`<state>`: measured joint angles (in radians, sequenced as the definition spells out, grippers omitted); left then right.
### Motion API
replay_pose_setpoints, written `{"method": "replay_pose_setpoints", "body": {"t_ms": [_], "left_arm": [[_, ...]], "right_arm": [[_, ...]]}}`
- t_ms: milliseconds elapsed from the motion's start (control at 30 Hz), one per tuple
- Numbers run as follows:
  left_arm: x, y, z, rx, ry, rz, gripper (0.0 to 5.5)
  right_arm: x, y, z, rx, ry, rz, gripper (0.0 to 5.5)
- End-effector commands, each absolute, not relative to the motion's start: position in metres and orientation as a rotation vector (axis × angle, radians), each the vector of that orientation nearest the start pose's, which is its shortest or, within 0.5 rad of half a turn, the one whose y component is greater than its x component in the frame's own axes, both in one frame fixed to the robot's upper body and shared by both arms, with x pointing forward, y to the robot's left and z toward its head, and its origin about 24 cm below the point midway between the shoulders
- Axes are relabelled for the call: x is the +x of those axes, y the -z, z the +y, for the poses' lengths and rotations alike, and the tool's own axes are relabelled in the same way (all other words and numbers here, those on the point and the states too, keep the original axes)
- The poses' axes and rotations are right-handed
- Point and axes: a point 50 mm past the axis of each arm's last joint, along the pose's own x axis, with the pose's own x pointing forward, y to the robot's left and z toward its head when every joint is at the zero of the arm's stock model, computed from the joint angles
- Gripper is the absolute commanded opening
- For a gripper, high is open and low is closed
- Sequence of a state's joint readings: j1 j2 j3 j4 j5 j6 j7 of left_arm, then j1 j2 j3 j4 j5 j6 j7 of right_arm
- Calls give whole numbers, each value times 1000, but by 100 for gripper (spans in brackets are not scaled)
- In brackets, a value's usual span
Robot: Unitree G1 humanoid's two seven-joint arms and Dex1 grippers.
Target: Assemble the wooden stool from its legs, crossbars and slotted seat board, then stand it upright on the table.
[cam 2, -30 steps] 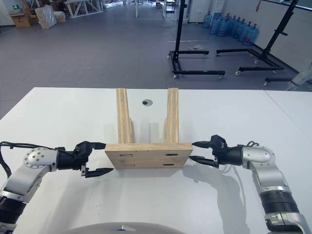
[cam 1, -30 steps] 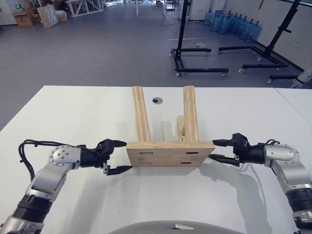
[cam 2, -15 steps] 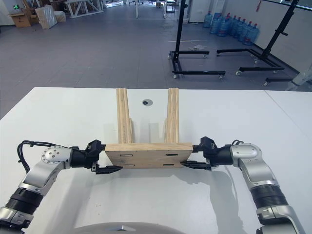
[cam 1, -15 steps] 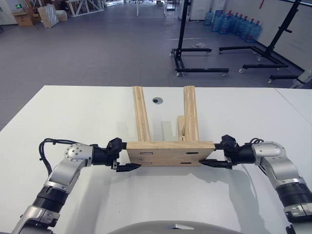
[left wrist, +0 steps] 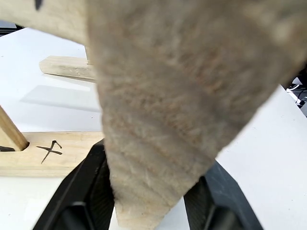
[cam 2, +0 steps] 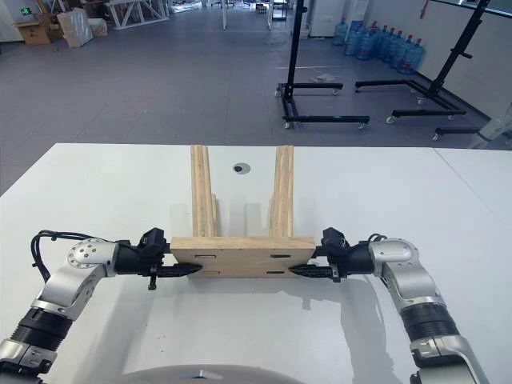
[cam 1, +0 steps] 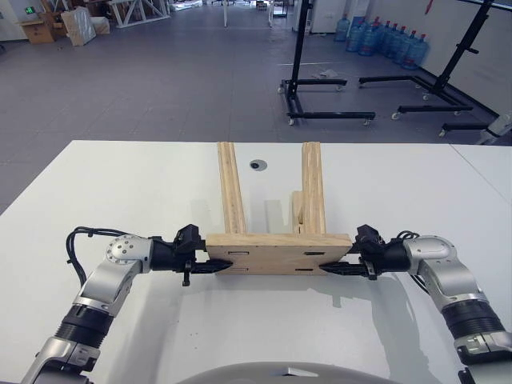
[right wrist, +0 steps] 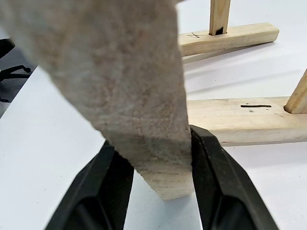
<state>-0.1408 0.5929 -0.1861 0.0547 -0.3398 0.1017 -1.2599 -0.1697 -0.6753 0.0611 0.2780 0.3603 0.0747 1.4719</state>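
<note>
**Stool (cam 1: 312, 188) clamped at both ends**

The stool lies on its side on the table (cam 1: 120, 176), with its legs (cam 1: 232, 192) running back from the seat board (cam 1: 278, 253). The left gripper (cam 1: 210, 266) and right gripper (cam 1: 334, 270) pinch the board's ends. Tip it up evenly, turning both wrists together. A second ago both stood open, clear of the board.
</note>
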Motion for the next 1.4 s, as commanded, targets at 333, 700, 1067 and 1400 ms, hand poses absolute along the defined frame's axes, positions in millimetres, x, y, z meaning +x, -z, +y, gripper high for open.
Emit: {"method": "replay_pose_setpoints", "body": {"t_ms": [333,700,1067,1400], "left_arm": [[208,-126,179,-373,1399,-4,156],[226,-200,175,-790,1000,-341,150],[246,-196,145,-988,704,-149,153],[259,-190,137,-1040,509,-54,153]], "right_arm": [[219,-137,-211,492,-1462,181,160],[190,-190,-178,1027,-1329,92,132],[185,-184,-139,1258,-978,77,132],[193,-189,-136,1378,-796,53,132]]}}
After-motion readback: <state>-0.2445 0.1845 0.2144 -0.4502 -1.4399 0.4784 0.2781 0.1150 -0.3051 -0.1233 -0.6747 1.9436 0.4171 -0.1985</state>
